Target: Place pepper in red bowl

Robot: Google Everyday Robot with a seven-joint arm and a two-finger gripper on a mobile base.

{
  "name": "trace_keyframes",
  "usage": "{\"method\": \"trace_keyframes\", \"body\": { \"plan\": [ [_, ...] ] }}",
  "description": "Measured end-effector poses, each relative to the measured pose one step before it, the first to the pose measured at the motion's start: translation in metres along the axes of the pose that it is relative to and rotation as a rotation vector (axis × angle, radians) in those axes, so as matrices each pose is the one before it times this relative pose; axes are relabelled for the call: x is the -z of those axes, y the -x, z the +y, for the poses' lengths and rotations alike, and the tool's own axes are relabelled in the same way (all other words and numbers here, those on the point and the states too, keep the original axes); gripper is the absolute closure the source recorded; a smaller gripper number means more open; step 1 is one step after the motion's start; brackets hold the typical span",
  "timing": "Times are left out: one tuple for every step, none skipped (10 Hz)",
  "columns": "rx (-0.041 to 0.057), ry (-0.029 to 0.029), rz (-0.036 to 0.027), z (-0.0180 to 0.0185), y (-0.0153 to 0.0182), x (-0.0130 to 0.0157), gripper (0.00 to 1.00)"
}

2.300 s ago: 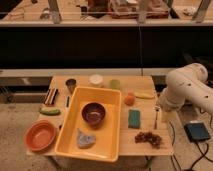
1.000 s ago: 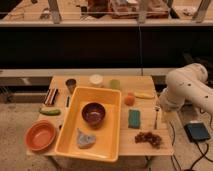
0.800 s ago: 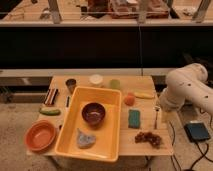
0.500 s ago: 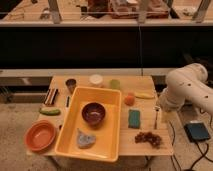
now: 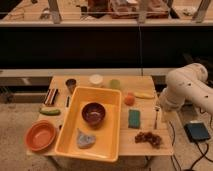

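Camera view looks down on a wooden counter (image 5: 142, 146) with many things on it. The pepper (image 5: 50, 111) lies flat near the left edge of the counter, by itself. The red bowl (image 5: 41, 135) sits just in front of it, at the front left corner, and the two do not touch. The bowl has nothing in it.

A big yellow tray (image 5: 114, 150) fills the middle. A small dark bowl (image 5: 93, 113) and a gray-blue lump (image 5: 85, 139) sit inside the tray. To its right are a green sponge (image 5: 134, 118), an orange ball (image 5: 129, 99) and a yellow fruit (image 5: 144, 95).

The white arm (image 5: 186, 89) is at the right side. Its tool (image 5: 157, 114) hangs down over the right edge of the counter, far from the pepper. Whether the tool is clenched or released cannot be told.
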State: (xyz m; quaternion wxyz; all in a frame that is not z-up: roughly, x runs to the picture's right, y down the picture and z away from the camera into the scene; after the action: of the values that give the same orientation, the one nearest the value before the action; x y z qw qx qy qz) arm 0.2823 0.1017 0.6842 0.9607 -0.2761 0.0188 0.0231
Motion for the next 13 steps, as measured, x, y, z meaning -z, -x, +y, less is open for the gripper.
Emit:
{"method": "trace_keyframes", "body": {
  "plan": [
    [-0.01088,-0.01637,0.00291,-0.00873,0.00622,0.00707,0.35],
    [-0.00392,-0.01343,-0.00414,-0.01096,0.00900,0.00816,0.35],
    [0.00743,-0.02923,-0.00609,-0.02266,0.01610,0.01710,0.35],
    [0.01683,-0.02298,-0.00346,-0.02249,0.01794,0.01884,0.35],
    [0.01408,-0.01144,-0.02014,-0.01559,0.01985,0.01575,0.35],
    [0.02721,-0.00350,-0.04694,-0.01790,0.03407,0.01906,0.35],
    [0.01426,-0.00370,-0.03382,-0.01426,0.02171,0.00935,0.35],
    [0.01456,0.00682,-0.04320,-0.01261,0.02401,0.00352,0.35],
    [0.01772,0.01266,-0.05768,-0.01191,0.02861,-0.00202,0.35],
    [0.01892,0.02087,-0.07630,-0.00738,0.02616,-0.00823,0.35],
    [0.02597,0.02217,-0.06141,-0.00246,0.01862,-0.01068,0.35],
    [0.01489,0.01082,-0.03269,-0.00160,0.00945,-0.00560,0.35],
    [0.00324,0.00259,-0.00778,-0.00020,0.00211,-0.00111,0.35]
  ]
}}
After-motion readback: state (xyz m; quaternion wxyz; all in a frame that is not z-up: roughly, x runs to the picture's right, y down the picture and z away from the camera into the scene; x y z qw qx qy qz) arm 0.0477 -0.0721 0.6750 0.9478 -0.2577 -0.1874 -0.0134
